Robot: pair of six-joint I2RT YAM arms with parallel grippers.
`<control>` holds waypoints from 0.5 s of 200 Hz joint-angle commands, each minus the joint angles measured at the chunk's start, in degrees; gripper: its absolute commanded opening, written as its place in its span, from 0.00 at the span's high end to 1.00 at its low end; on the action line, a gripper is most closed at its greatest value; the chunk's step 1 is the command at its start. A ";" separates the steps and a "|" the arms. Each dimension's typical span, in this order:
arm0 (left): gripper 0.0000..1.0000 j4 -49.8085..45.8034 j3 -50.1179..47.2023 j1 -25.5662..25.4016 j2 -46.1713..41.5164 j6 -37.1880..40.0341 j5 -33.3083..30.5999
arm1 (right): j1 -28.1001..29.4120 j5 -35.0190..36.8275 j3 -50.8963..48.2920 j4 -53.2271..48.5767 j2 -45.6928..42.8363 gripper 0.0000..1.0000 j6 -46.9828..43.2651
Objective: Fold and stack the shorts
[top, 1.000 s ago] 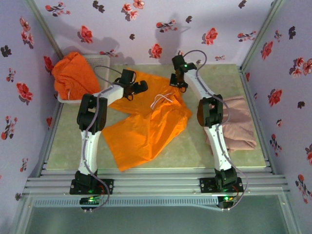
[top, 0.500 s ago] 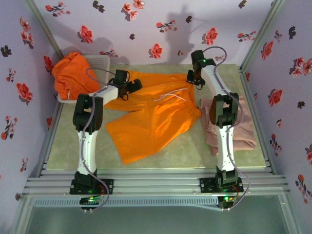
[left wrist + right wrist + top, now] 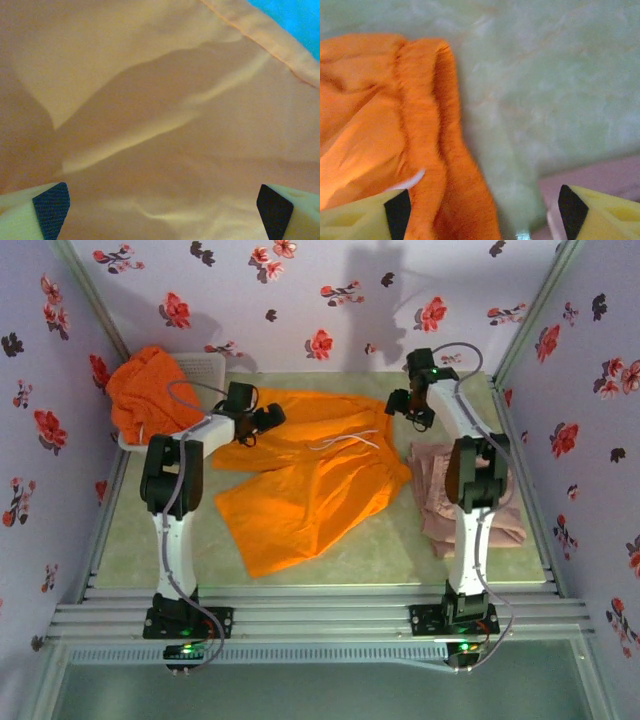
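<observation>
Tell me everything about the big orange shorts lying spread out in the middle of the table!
The bright orange fabric shorts look soft, thin and wrinkled. They lie spread out, unfolded, on the pale green table, one leg stretching toward the near edge. A white drawstring lies loose on top. The open left gripper is over their far left part, the open right gripper by their far right corner. Whether either touches them, I cannot tell.

3 lilac walls [image 3: 300,300] printed with red flowers enclose a pale green, seemingly marbled tabletop [image 3: 400,540].
</observation>
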 commanded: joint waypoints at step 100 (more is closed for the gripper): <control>0.01 -6.94 -1.00 -11.70 -12.99 4.53 4.24 | 9.20 9.99 -41.26 12.38 -29.48 0.18 -1.28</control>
